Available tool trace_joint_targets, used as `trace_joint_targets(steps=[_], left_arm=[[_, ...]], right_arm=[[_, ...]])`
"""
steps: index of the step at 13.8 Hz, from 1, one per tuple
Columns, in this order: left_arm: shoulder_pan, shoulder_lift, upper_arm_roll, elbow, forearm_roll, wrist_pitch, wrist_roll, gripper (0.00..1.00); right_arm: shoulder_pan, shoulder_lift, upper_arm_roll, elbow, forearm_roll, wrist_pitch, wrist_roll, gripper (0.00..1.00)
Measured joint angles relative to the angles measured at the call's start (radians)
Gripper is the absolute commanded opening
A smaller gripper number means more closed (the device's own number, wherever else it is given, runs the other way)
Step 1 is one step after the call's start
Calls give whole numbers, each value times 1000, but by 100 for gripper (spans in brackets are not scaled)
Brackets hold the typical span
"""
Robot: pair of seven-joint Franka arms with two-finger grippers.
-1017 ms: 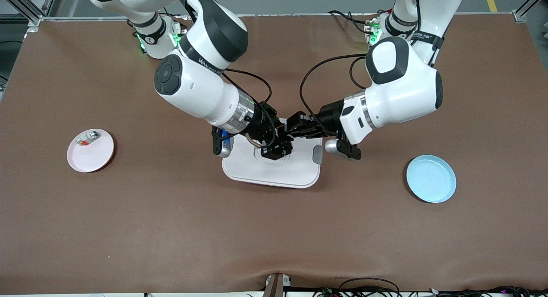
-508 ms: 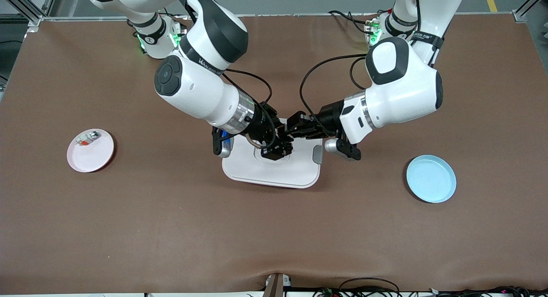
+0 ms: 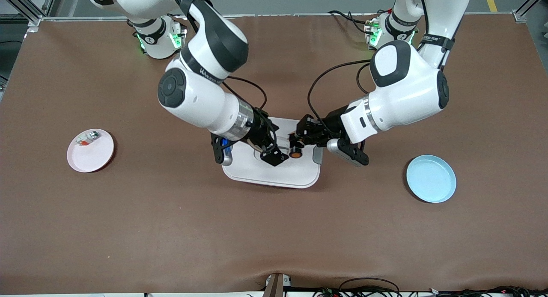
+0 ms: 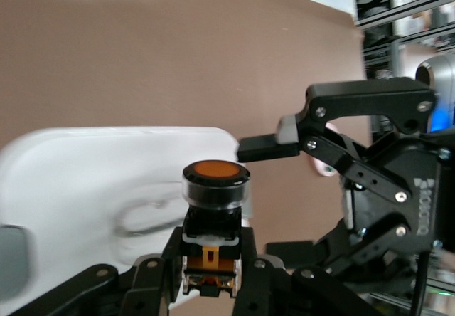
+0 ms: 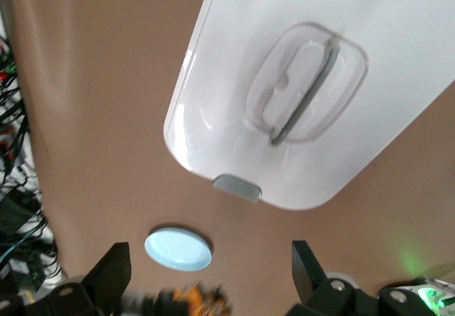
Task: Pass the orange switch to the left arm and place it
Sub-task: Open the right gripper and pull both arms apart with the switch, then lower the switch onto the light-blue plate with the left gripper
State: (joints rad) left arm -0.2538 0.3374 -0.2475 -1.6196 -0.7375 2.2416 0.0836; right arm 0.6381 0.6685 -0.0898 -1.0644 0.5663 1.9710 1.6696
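Note:
The orange switch (image 3: 294,152) is in my left gripper (image 3: 296,144), which is shut on its black body over the box (image 3: 274,173), a large white lidded container in the middle of the table. In the left wrist view the switch (image 4: 215,188) stands cap-up between my left gripper's fingers (image 4: 211,259), with the box (image 4: 92,166) below. My right gripper (image 3: 277,148) is open and empty over the box lid, just beside the switch, and it shows open in the left wrist view (image 4: 281,196). The right wrist view shows its fingers spread (image 5: 210,270), the blurred switch (image 5: 192,302) and the box lid (image 5: 298,95).
A pink plate (image 3: 96,158) holding a silvery-white component (image 3: 87,138) sits toward the right arm's end of the table. A light blue plate (image 3: 431,179) sits toward the left arm's end and also shows in the right wrist view (image 5: 178,250).
The two grippers were joined over the box. Now my right gripper has opened and let go, and my left gripper has drawn back a little with the switch in it.

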Motion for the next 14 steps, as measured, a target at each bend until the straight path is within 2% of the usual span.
trace_joint_targets(steps=[3, 7, 12, 14], left_arm=[[87, -8, 2, 2, 141, -105, 96, 0], [232, -8, 5, -2, 282, -234, 360, 0], [353, 45, 7, -16, 459, -260, 671, 0], [385, 79, 7, -15, 541, -256, 771, 0]], right_arm=[[-69, 14, -3, 6, 0, -46, -31, 100], [-197, 3, -7, 41, 0, -245, -233, 100], [-363, -66, -15, 52, -15, -476, -548, 100], [-412, -90, -15, 52, -90, -566, -681, 100]])
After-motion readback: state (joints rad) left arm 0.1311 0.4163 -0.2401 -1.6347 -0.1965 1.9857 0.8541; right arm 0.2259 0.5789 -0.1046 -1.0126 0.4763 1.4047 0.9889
